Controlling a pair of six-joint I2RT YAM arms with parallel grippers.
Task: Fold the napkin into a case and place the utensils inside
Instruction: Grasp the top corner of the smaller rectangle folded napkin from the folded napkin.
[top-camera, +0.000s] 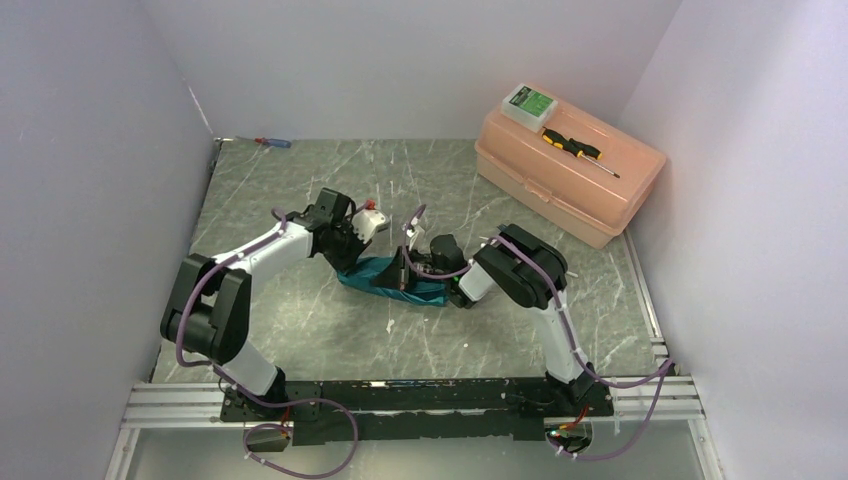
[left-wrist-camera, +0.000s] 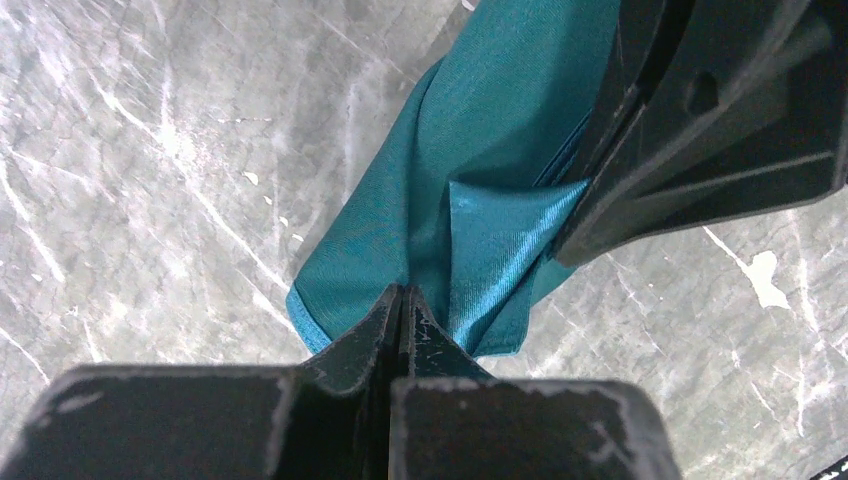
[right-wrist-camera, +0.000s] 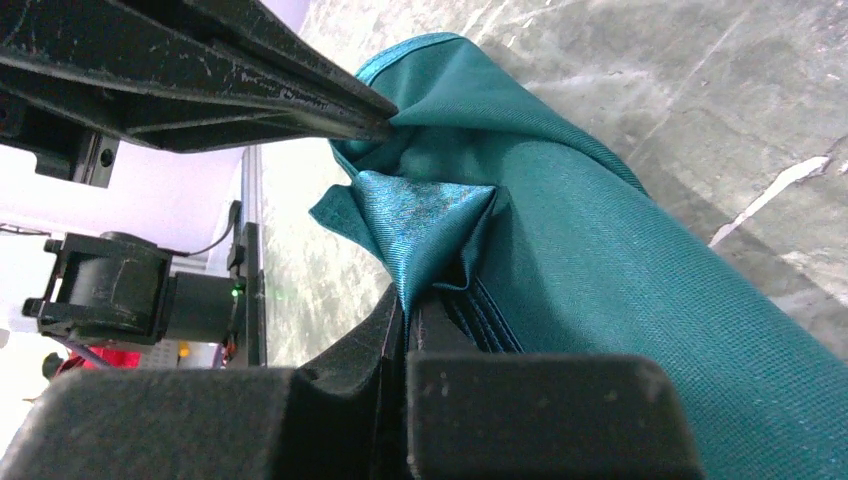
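napkin (top-camera: 388, 279) bunched, folds pinched in left gripper (left-wrist-camera: 401, 296) and right gripper (right-wrist-camera: 406, 303)

The napkin (left-wrist-camera: 470, 150) is a fine-woven teal cloth with a soft sheen (brightest on the pinched fold). The tabletop (top-camera: 310, 330) looks like matt grey-green marbled stone, white-veined. The left pincer (left-wrist-camera: 400, 297) is scuffed matt black plastic.

The napkin (top-camera: 395, 280) lies in the middle of the table (top-camera: 300, 335). At 2 o'clock from it stands the toolbox (top-camera: 560, 185), a small box (top-camera: 528, 103) and a screwdriver (top-camera: 576, 149) on its lid. At 11 o'clock, by the back wall, lies a second screwdriver (top-camera: 272, 142).
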